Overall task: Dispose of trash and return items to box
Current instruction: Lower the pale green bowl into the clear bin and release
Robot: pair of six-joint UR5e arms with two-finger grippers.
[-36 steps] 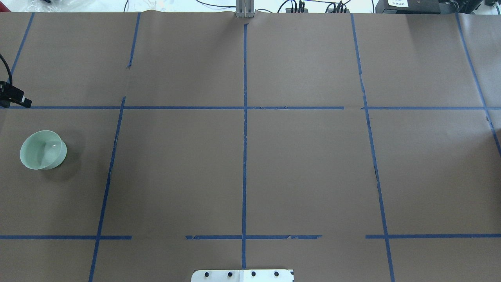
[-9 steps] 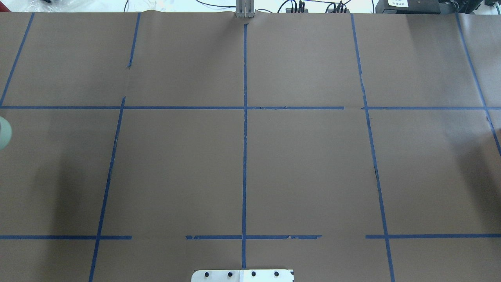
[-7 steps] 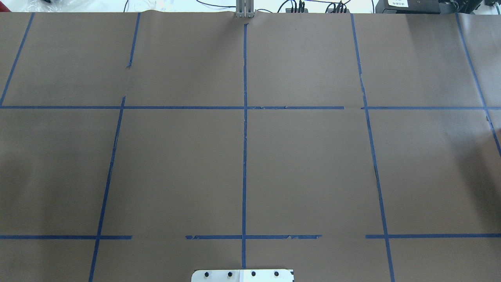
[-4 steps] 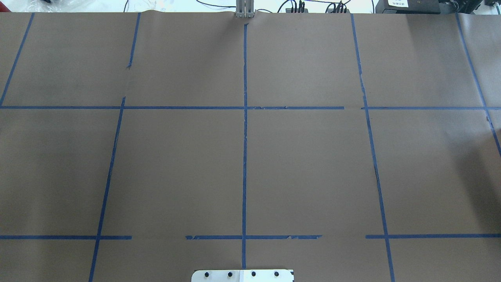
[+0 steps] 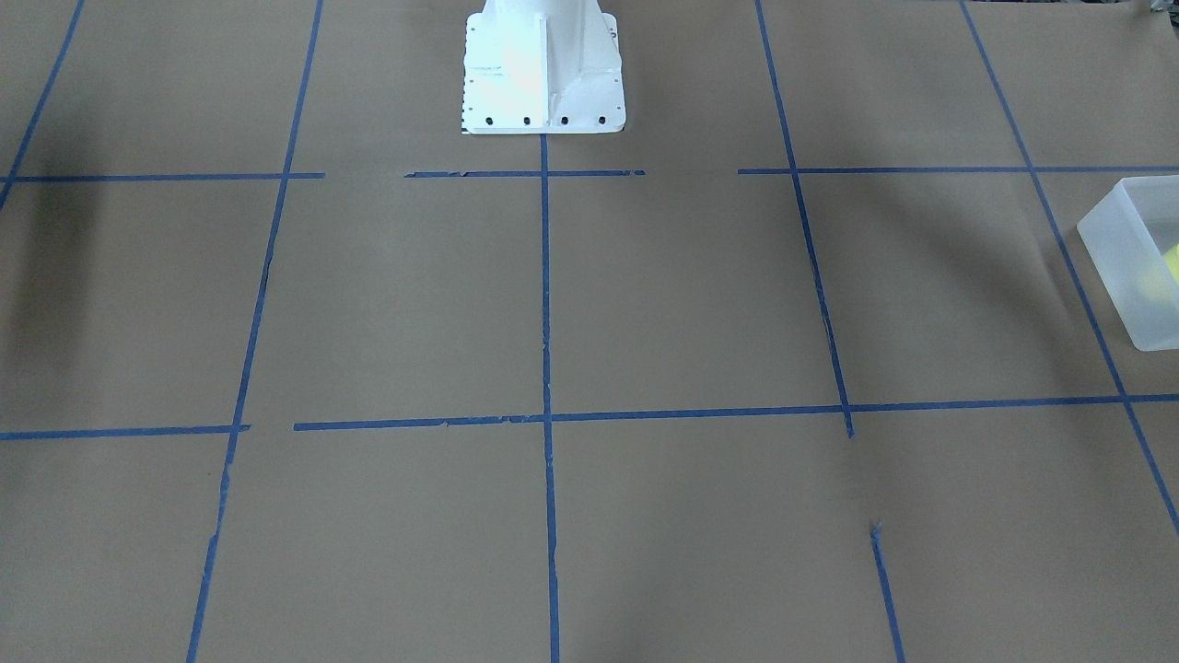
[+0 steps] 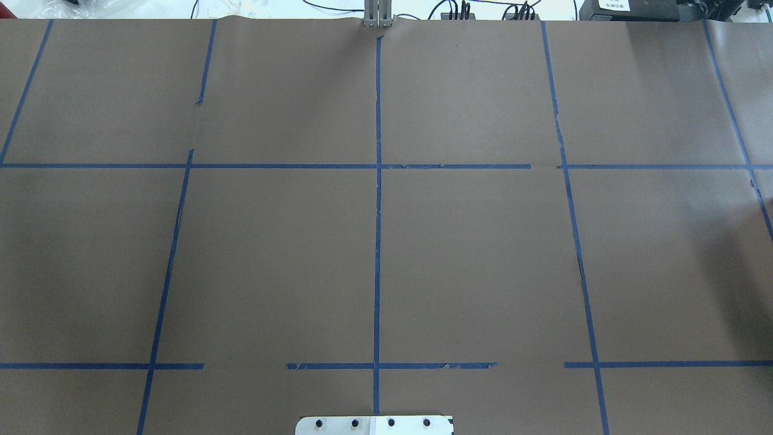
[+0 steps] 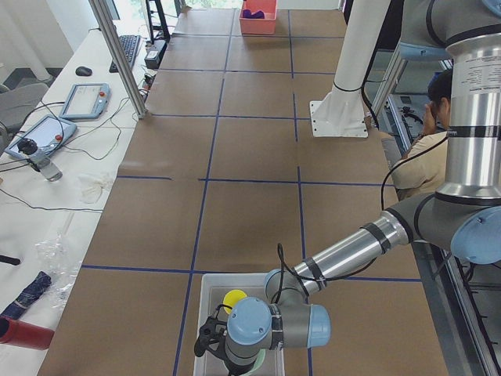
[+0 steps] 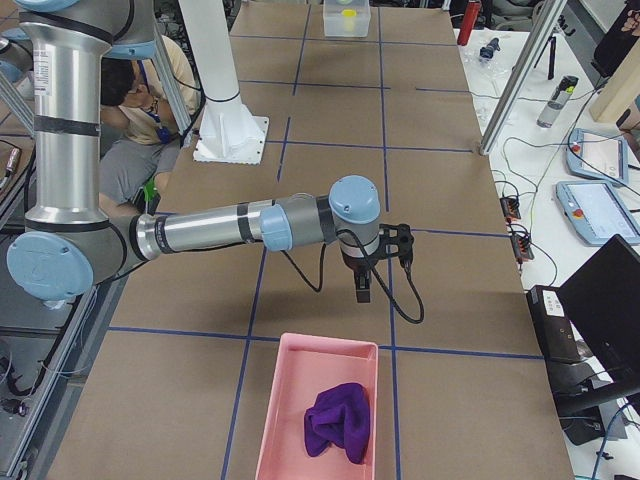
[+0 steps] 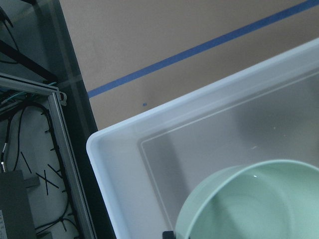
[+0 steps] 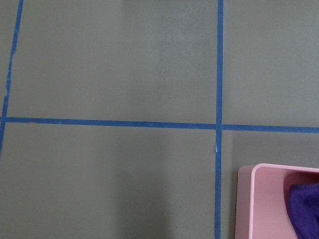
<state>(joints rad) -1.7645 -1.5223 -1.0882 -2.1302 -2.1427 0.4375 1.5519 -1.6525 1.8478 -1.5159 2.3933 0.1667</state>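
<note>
The frosted-white box [image 7: 197, 313] stands at the table's left end and also shows in the front-facing view [image 5: 1128, 267]. The yellow cup [image 7: 235, 298] lies inside it. My left gripper [image 7: 233, 362] hangs over the box. The left wrist view shows the mint-green bowl [image 9: 254, 204] close under the camera, held over the box's floor [image 9: 199, 149] inside its corner; the fingers are mostly hidden. My right gripper [image 8: 361, 292] hovers over bare table near the pink tray; I cannot tell whether it is open or shut.
A pink tray [image 8: 290, 420] with a purple cloth [image 8: 338, 420] sits at the table's right end and shows in the right wrist view [image 10: 271, 199]. The white robot base [image 5: 543, 74] stands at mid-table. Brown paper with blue tape lines [image 6: 377, 211] covers the table.
The bowl stood on the table at the overhead view's left, then left that view past the left edge. The overhead view has since held no object.
</note>
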